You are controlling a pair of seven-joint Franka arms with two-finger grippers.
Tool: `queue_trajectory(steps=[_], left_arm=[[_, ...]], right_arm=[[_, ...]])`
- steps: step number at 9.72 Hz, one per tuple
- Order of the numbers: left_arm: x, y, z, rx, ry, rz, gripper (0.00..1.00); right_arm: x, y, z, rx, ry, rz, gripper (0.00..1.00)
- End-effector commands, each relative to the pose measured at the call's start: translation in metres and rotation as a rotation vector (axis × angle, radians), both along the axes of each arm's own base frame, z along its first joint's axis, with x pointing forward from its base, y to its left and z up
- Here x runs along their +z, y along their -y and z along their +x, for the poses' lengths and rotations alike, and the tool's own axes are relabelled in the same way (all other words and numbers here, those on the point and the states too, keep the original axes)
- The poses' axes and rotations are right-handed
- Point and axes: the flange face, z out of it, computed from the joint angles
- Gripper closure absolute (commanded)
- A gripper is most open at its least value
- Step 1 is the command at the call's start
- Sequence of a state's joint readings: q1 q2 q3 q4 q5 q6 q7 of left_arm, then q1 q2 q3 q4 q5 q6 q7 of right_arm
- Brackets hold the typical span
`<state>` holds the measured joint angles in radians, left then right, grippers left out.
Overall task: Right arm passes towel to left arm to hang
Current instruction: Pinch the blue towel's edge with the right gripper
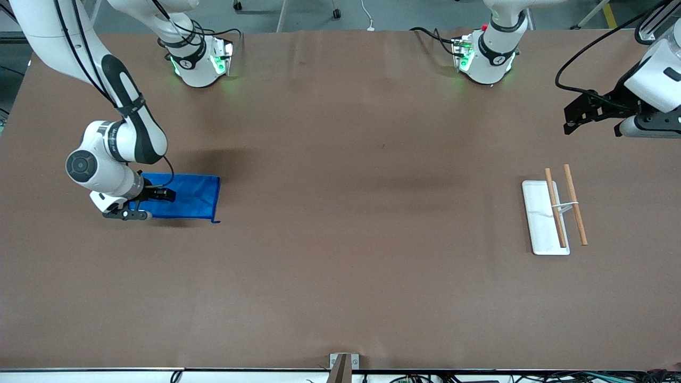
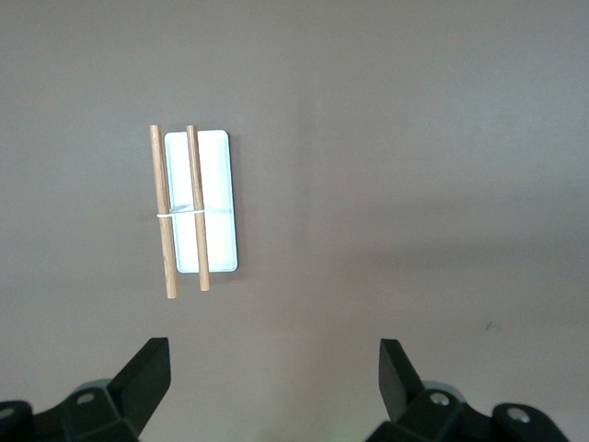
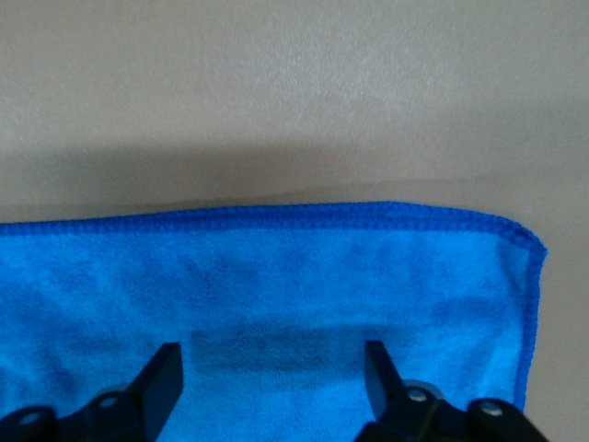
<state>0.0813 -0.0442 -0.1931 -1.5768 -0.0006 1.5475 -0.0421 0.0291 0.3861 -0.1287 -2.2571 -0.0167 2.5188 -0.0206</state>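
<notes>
Because the towel [image 1: 186, 196] lies flat at the right arm's end of the table, the right gripper [image 1: 142, 205] sits low over it, fingers [image 3: 158, 379] spread wide and not yet pinching cloth. The left gripper [image 1: 577, 118] waits wide apart above the rack [image 1: 541, 234] — probably ready for the handoff. No readable writing shows on either — only plain surfaces.

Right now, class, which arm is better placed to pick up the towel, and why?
The right. Its gripper is low over the towel with fingers apart, while the left gripper waits open above the rack at the table's left-arm end.
</notes>
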Motion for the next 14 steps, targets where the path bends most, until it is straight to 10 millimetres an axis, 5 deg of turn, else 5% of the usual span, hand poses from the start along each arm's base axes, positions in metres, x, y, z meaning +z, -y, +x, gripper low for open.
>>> queue_trajectory(steps=[1,3,5,6,9,14], left_arm=[[-0.014,0.000,0.006,-0.006,-0.038,-0.013,0.00],[-0.014,0.001,0.006,-0.007,-0.038,-0.013,0.00],[-0.014,0.001,0.005,-0.007,-0.038,-0.013,0.00],[-0.014,0.000,0.005,-0.006,-0.038,-0.013,0.00],[-0.015,0.000,0.005,-0.006,-0.039,-0.013,0.00],[-0.015,0.000,0.005,-0.006,-0.041,-0.013,0.00]], right_arm=[[-0.005,0.000,-0.006,0.000,-0.003,0.002,0.27],[-0.009,-0.005,-0.007,0.008,-0.009,0.006,0.42],[-0.009,-0.006,-0.006,0.011,-0.008,0.007,0.92],[-0.009,-0.005,-0.006,0.008,-0.008,0.006,0.99],[0.004,-0.004,0.001,-0.001,0.009,0.006,0.99],[0.122,-0.011,0.045,-0.032,0.041,0.050,0.99]])
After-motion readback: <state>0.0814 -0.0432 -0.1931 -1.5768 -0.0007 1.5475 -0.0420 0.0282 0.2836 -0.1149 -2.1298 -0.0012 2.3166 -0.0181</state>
